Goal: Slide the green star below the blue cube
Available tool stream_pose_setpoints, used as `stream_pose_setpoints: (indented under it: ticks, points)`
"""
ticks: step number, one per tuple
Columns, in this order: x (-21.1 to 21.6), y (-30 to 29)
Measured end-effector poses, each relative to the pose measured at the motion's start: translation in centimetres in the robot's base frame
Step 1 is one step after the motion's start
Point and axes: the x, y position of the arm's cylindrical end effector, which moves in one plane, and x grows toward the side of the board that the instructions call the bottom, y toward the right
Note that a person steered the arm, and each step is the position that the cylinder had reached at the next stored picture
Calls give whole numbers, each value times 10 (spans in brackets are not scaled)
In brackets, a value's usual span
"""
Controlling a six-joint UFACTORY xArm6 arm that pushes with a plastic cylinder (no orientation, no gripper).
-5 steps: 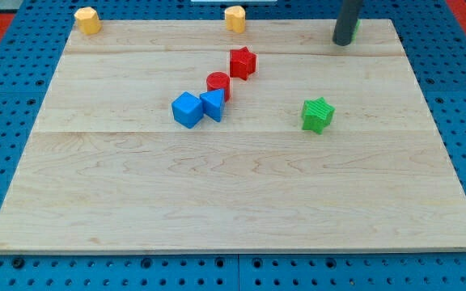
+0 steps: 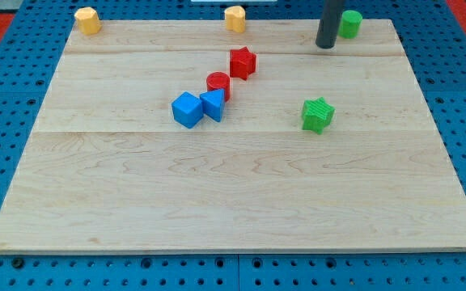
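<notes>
Our rod comes down from the view's top edge, and my tip [image 2: 325,45] rests near the far edge of the bench [image 2: 241,194], towards the view's right. We carry no gripper, so there is nothing to be open or closed: only the straight dark rod. Just to the view's right of the rod stands a green cylinder [image 2: 349,23], close beside it; we cannot tell whether the two touch. The green star [image 2: 317,115] lies well apart from my tip, lower in the view and almost straight beneath it, on the right half of the bench. The blue cube [image 2: 187,109] sits left of centre, at nearly the same height in the view as the star and well to its left. Touching the cube's right side is a blue triangular block [image 2: 213,104], and just above that one, in contact with it or very nearly so, stands a red cylinder [image 2: 218,84]. A red star [image 2: 242,62] lies just up and to the right of the red cylinder. Along the top edge we see two yellow blocks, one [image 2: 87,19] at the left corner and one [image 2: 235,17] near the middle; their shapes are hard to make out.
</notes>
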Motion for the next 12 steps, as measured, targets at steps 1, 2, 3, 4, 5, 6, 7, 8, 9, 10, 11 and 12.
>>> stream_pose_setpoints:
  ticks: [1,2,3,4,5,6,7,8,9,10,11,12]
  points:
    - [16,-4]
    - [26,-5]
    - [29,-7]
    - [29,-12]
    - [29,-13]
    - [29,-14]
    - [29,-22]
    - [29,-37]
    - [42,-40]
    - [61,-49]
    - [72,-42]
    - [72,2]
